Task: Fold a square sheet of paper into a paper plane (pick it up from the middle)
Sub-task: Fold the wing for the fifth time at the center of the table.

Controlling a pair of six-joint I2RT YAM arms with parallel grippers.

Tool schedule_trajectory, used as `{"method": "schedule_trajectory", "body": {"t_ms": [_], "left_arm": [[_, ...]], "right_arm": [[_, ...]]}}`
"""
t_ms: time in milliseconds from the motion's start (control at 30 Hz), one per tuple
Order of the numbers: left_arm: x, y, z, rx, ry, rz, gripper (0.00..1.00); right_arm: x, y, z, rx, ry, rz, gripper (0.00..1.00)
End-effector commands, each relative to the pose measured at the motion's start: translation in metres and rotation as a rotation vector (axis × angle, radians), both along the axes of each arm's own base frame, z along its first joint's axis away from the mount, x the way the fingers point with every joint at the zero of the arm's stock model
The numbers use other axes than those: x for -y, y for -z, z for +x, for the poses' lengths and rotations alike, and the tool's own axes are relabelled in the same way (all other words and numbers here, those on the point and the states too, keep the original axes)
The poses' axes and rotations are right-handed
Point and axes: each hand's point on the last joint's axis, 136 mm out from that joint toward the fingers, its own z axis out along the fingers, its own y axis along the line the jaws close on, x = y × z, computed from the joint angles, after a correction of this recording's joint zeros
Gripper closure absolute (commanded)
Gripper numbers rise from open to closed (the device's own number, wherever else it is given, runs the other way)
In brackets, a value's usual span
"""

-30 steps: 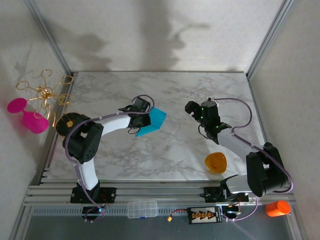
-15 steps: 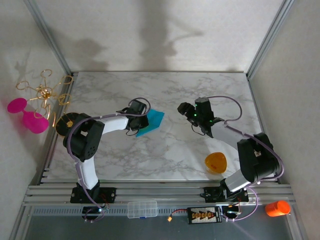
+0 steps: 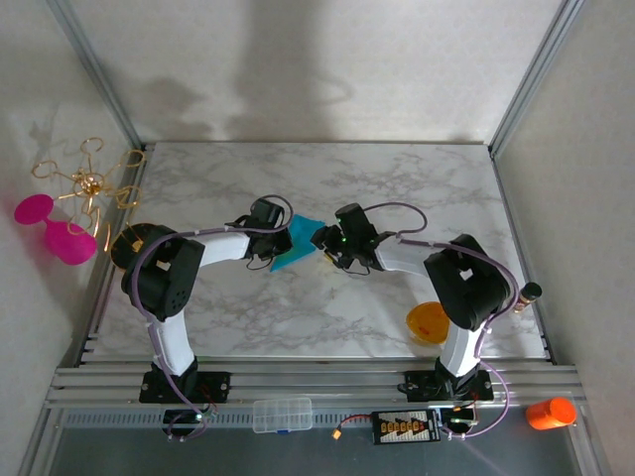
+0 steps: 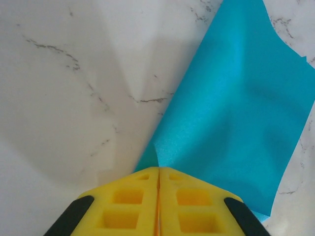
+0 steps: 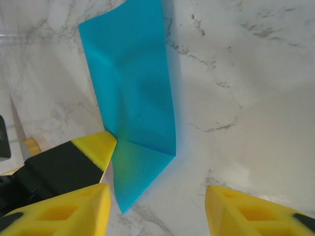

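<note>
My left gripper (image 4: 159, 173) is clamped on the square sheet of paper (image 4: 236, 108); my right gripper (image 5: 157, 199), jaws apart, is above and beside it.

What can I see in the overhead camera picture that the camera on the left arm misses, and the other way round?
Overhead adds both arms, with the right tool beside the teal sheet of paper, plus an orange bowl and a pink glass. The left wrist view adds the close-up: the left tool shut on the sheet's edge. Both share the sheet and the marble table.
</note>
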Motion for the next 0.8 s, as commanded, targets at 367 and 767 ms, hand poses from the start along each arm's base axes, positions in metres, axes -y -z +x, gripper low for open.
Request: {"method": "schedule_trajectory", "body": {"t_ms": [367,767], "left_arm": [[-0.017,0.029,-0.026,-0.115,-0.009,0.057,0.91],[-0.018,0.026,-0.025,-0.106,-0.011,0.058,0.91]], "right_arm": [[-0.018,0.018,0.008,-0.065,0.012,-0.041,0.53],[-0.027,0.022,0.015,-0.039,-0.018,-0.040,0.53]]}}
